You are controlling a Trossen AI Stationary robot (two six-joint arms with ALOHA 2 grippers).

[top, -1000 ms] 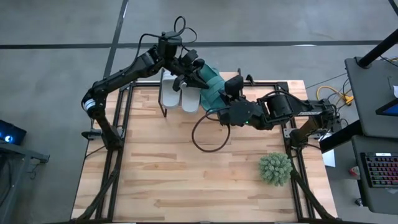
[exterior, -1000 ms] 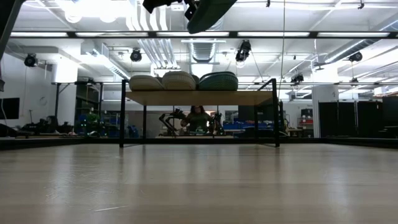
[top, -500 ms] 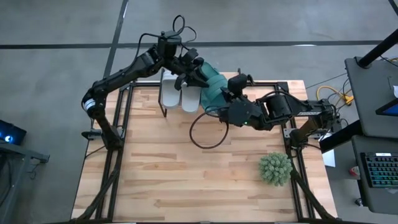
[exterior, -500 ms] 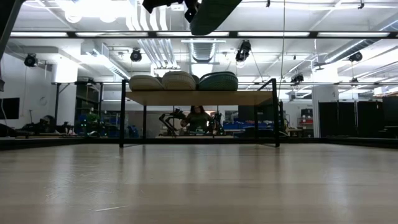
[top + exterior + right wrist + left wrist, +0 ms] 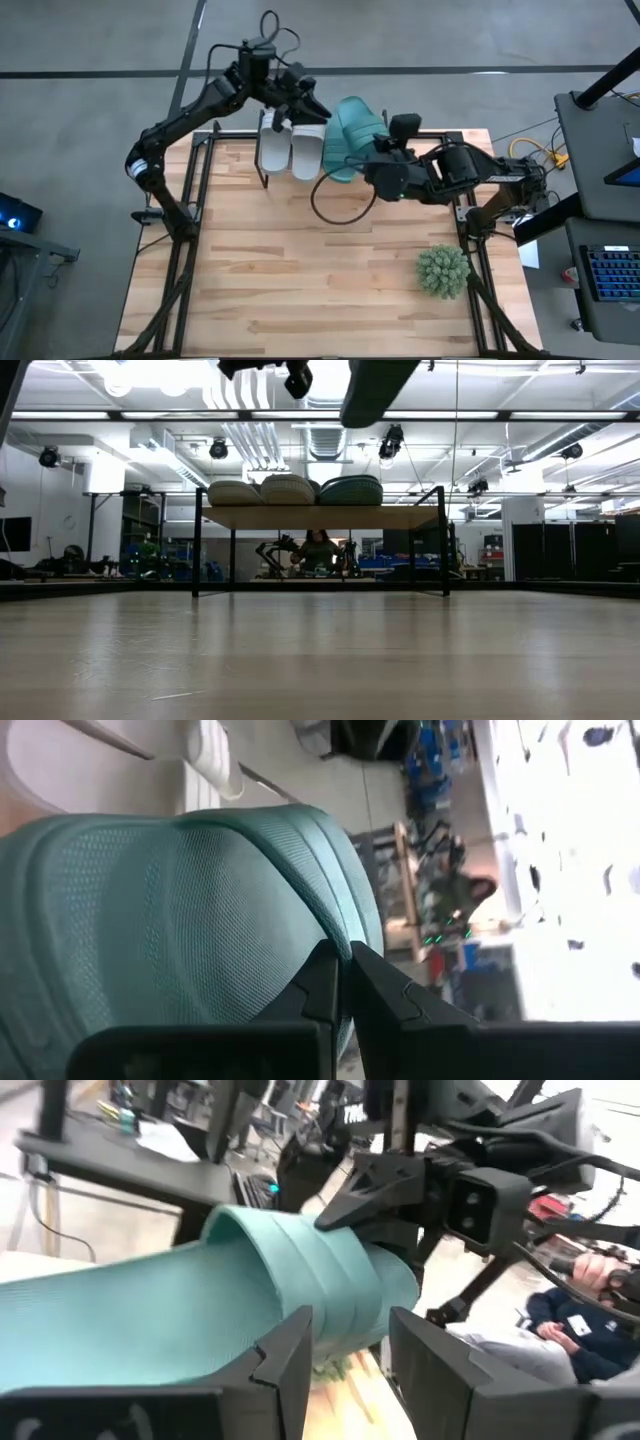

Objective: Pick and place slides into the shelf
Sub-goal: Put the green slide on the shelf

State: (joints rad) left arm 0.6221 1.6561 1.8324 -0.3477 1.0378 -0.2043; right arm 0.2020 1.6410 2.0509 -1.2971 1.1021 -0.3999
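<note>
Fingers of the right end effector [image 5: 372, 158] pinch the raised teal slide [image 5: 352, 132]; the left end effector [image 5: 303, 108] stands parted beside it. Three slides lie on the shelf [image 5: 320, 517].

There are four slides in all. Two are pale slides [image 5: 262, 491] and two are teal. Three of them lie in a row on the one shelf [image 5: 320, 517] at the bench's [image 5: 280, 280] 12 o'clock edge: both pale ones and one shelved teal slide [image 5: 351, 490]. The one raised teal slide [image 5: 375, 385] is up in the air above them. Two arms carry one claw each, the left claw [image 5: 305, 108] and the right claw [image 5: 372, 158]. One spiky plant ball [image 5: 442, 270] sits toward 4 o'clock.
</note>
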